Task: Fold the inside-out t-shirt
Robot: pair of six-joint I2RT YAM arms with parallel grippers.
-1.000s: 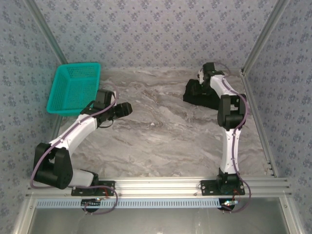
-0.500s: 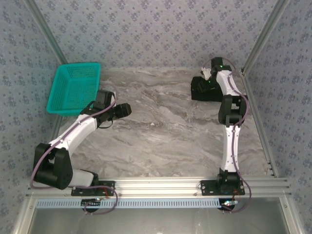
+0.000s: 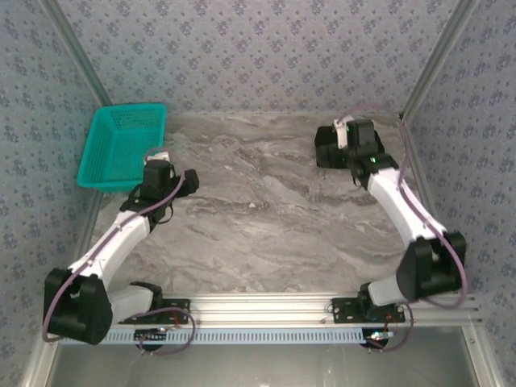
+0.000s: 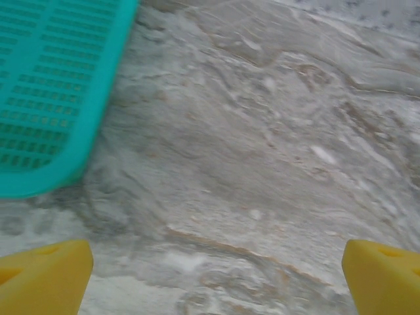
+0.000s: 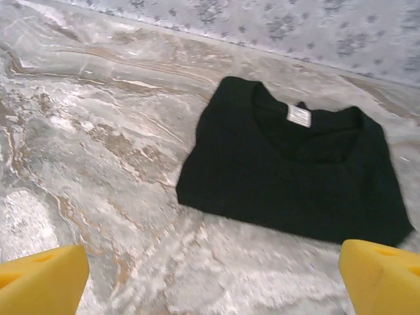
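The black t-shirt [image 5: 295, 170] lies folded into a compact rectangle at the far right corner of the table [image 3: 266, 218], close to the back wall. Its plain black side faces up, the neckline points toward the wall, and a small white tag [image 5: 298, 115] shows inside the collar.

The right gripper [image 5: 210, 289] hangs just in front of the shirt's near edge. Its yellow fingertips [image 5: 39, 275] are spread wide apart with nothing between them, and they do not touch the cloth.

The left gripper [image 4: 213, 282] is over the left part of the table, well apart from the shirt. Its fingers are also spread wide and hold nothing, with only bare marble-patterned surface below them.

A teal basket [image 3: 121, 149] sits at the far left corner, just beyond the left gripper.
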